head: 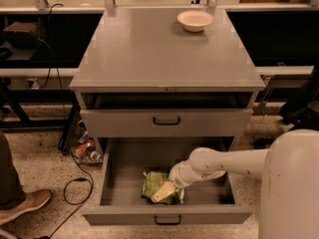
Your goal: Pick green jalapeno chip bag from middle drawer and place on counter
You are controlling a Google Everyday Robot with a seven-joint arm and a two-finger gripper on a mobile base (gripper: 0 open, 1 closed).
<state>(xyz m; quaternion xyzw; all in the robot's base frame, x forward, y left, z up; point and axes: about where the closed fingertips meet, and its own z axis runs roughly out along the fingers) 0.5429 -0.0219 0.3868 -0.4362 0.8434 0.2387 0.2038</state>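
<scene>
Well, from where I stand the green jalapeno chip bag (151,183) lies on the floor of the middle drawer (127,166), which is pulled out toward me, the bag sitting a little right of centre and close to the near wall. The robot's white arm (234,161) reaches in from the right, and the gripper (167,192) is down on the right side of the bag, touching it; whether it has closed on the bag I cannot tell. I'd judge the bag light, soft and crinkly, with a slick skin that could slide out of a loose pinch, and full of chips that would crush under a hard squeeze. A fold or a sealed edge looks to me the best place to hold it, not the puffed middle. By my count: one bag, one white bowl (195,20) at the back of the counter (149,54), right of centre, and two drawer fronts with black handles, one shut above and one open below.
</scene>
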